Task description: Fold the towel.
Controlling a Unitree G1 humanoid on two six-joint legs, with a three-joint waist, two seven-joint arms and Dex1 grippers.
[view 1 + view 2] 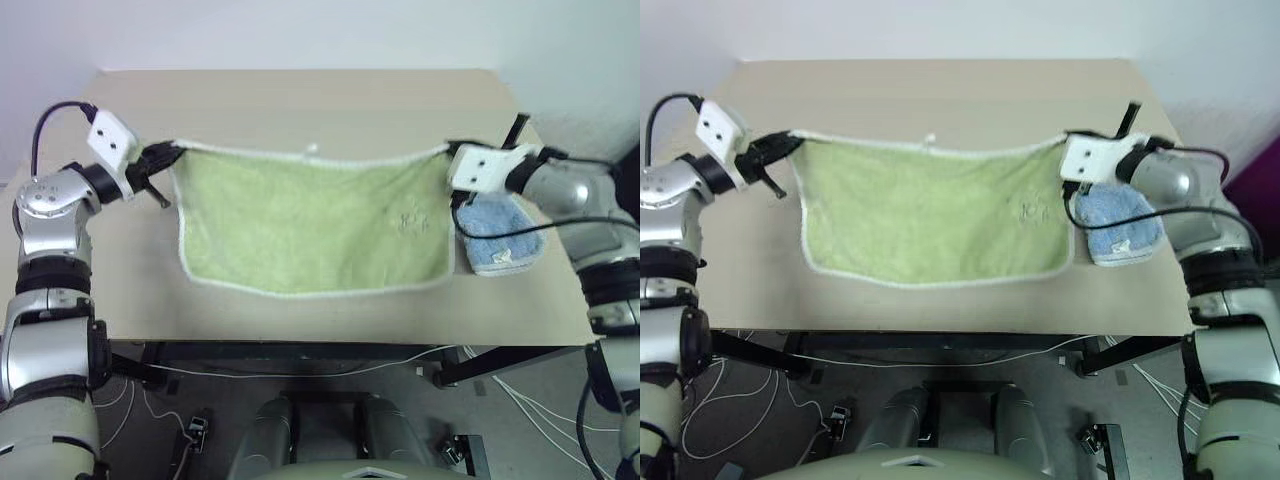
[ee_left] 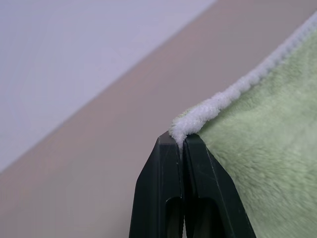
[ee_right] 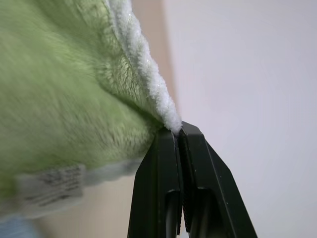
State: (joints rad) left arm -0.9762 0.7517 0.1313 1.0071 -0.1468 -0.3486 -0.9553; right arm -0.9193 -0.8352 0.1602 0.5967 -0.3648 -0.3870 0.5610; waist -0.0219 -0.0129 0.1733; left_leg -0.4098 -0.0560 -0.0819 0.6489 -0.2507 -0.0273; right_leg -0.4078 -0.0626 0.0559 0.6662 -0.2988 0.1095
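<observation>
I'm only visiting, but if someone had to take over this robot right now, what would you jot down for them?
Left pincer: shut on one top corner of the green towel.
Right pincer: shut on the other top corner.
Towel: hanging stretched between them above the table. A small blue towel lies at the right side.
Done: both corners gripped, towel raised.
Left: make the fold and lay it down.

head pair: down over table [image 1: 300, 100] | wrists: close along fingers [image 2: 198, 198]
</observation>
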